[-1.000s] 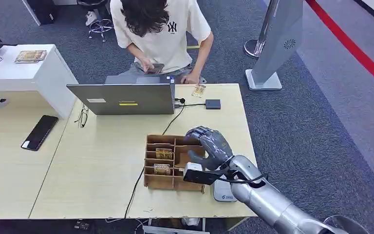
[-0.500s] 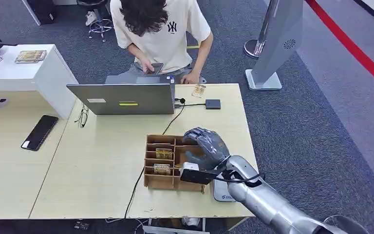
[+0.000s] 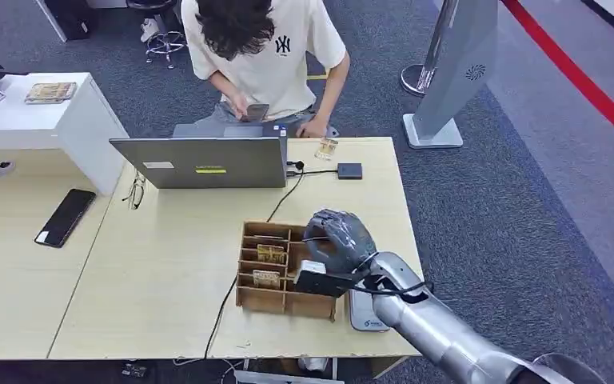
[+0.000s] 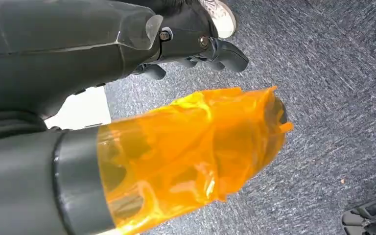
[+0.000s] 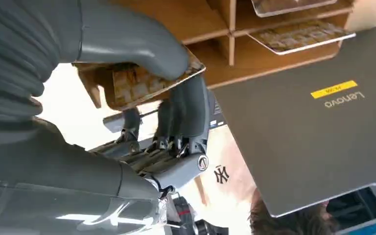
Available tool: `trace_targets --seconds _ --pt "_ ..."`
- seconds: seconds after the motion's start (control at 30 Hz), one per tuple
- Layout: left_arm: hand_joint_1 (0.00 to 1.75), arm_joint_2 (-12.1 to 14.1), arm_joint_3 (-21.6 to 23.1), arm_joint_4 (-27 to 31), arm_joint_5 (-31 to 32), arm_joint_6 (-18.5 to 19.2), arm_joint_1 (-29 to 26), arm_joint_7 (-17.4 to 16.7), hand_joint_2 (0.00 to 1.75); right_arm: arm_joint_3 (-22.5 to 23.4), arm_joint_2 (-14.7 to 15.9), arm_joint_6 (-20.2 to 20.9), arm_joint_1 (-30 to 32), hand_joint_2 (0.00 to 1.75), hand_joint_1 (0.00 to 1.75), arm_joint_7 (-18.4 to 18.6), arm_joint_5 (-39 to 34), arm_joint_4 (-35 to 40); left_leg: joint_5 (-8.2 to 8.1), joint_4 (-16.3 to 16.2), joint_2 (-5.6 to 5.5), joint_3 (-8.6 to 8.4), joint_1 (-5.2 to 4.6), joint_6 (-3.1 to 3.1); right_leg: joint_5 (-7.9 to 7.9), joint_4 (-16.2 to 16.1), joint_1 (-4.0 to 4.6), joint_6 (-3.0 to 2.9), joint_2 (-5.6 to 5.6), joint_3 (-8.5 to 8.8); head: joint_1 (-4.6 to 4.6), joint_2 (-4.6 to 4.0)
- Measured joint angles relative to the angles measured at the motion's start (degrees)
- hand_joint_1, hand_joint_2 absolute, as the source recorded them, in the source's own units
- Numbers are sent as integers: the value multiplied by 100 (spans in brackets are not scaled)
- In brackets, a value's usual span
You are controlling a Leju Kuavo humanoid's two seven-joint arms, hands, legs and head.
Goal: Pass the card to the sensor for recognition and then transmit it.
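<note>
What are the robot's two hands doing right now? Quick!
Right hand: pinching a card between thumb and fingers, over the cardboard organizer.
Left hand: hanging over the carpet, fingers curled in, holding nothing.

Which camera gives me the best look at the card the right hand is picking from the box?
The right wrist view: the card is close up, pinched between the right hand's thumb and fingers. In the head view the right hand covers it over the wooden box. The left wrist view looks at carpet.
</note>
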State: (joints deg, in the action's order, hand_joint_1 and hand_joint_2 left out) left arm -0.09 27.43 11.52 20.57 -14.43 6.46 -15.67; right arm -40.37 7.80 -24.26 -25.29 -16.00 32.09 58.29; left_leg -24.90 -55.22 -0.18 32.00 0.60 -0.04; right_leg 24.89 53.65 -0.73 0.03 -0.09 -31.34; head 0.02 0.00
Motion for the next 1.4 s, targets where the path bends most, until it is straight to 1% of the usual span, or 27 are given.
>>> trace_targets --seconds 0.03,0.07,0.17,0.2,0.47,0.63,0.67,0.7,0.8,0.87,0.9,0.97,1.0,1.07,1.17,1.33,1.37,1.4 --pt "0 0 0 0 0 0 1 0 0 0 -2 0 -6 175 154 4 0 -2 0 0 0 0 0 0 0 0 0 0 0 0 0 0" --pt "0 0 0 0 0 0 1 0 0 0 -2 0 -9 175 159 4 0 -7 0 0 0 0 0 0 0 0 0 0 0 0 0 0" --pt "0 -2 0 0 0 0 1 0 0 0 -2 -4 -8 175 157 2 2 -24 0 0 0 0 0 0 0 0 0 0 0 0 0 0" --pt "0 0 0 0 0 0 1 0 0 0 -2 -9 -12 175 161 2 2 -26 0 0 0 0 0 0 0 0 0 0 0 0 0 0" --pt "0 0 -2 0 0 0 1 0 0 0 -2 -20 -31 175 157 4 2 -44 0 0 0 -1 0 0 0 0 0 0 0 1 0 0" --pt "0 -2 -7 0 0 0 1 0 0 0 -2 -22 -32 175 161 4 -35 -55 0 0 0 -1 0 0 0 0 0 0 0 1 0 0" --pt "0 -2 -7 0 0 -2 1 0 0 2 -2 -11 -32 175 155 2 -64 -55 0 0 0 -1 0 0 0 0 0 0 0 2 0 0" --pt "0 -2 -7 0 0 -4 1 0 0 9 -2 24 -32 175 154 -24 -145 -55 0 0 0 -1 0 0 0 0 0 0 0 1 0 0" --pt "0 0 -31 0 0 -4 0 2 0 44 -2 225 -32 175 157 -164 -486 -41 0 0 0 -1 0 0 0 0 0 0 0 2 -2 0" --pt "0 0 -48 0 2 -4 -1 13 0 81 -2 338 -31 175 155 -246 -696 -15 0 0 0 -1 0 0 0 0 0 0 0 1 0 0" --pt "0 0 -57 0 0 -4 -2 17 0 118 -2 441 -26 175 159 -310 -849 6 0 0 0 -1 0 0 -1 0 0 0 1 1 0 0" --pt "0 0 -90 -2 0 -7 -2 35 0 190 -2 633 -17 175 157 -437 -1194 74 0 0 0 -1 0 0 -1 0 0 0 1 1 -2 0" --pt "0 0 -98 -2 0 -9 -3 61 0 223 -2 724 -17 175 154 -494 -1354 105 0 0 0 -1 0 0 -1 0 0 -1 1 1 0 0" --pt "0 0 -109 0 0 -15 -5 79 0 314 -2 852 -15 175 154 -596 -1621 168 0 0 0 -1 0 0 -1 0 0 -1 0 1 0 0" --pt "0 0 -138 0 0 -22 -7 109 0 442 -2 1010 -14 175 152 -724 -1932 262 0 0 0 -1 0 0 -1 0 0 -1 0 1 0 0" --pt "0 0 -168 0 -7 -24 -8 135 0 627 -2 1281 -12 175 154 -902 -2393 415 0 0 0 -1 0 0 -1 0 0 0 0 1 0 0" --pt "0 0 -175 -2 -7 -28 -9 138 0 651 -2 1331 -11 175 150 -937 -2471 443 0 0 0 -1 0 0 -1 0 0 0 0 1 2 0" --pt "0 0 -179 0 -7 -35 -11 146 0 688 -2 1386 -11 175 150 -959 -2559 466 0 0 0 -1 0 0 -1 0 0 0 0 1 0 0"
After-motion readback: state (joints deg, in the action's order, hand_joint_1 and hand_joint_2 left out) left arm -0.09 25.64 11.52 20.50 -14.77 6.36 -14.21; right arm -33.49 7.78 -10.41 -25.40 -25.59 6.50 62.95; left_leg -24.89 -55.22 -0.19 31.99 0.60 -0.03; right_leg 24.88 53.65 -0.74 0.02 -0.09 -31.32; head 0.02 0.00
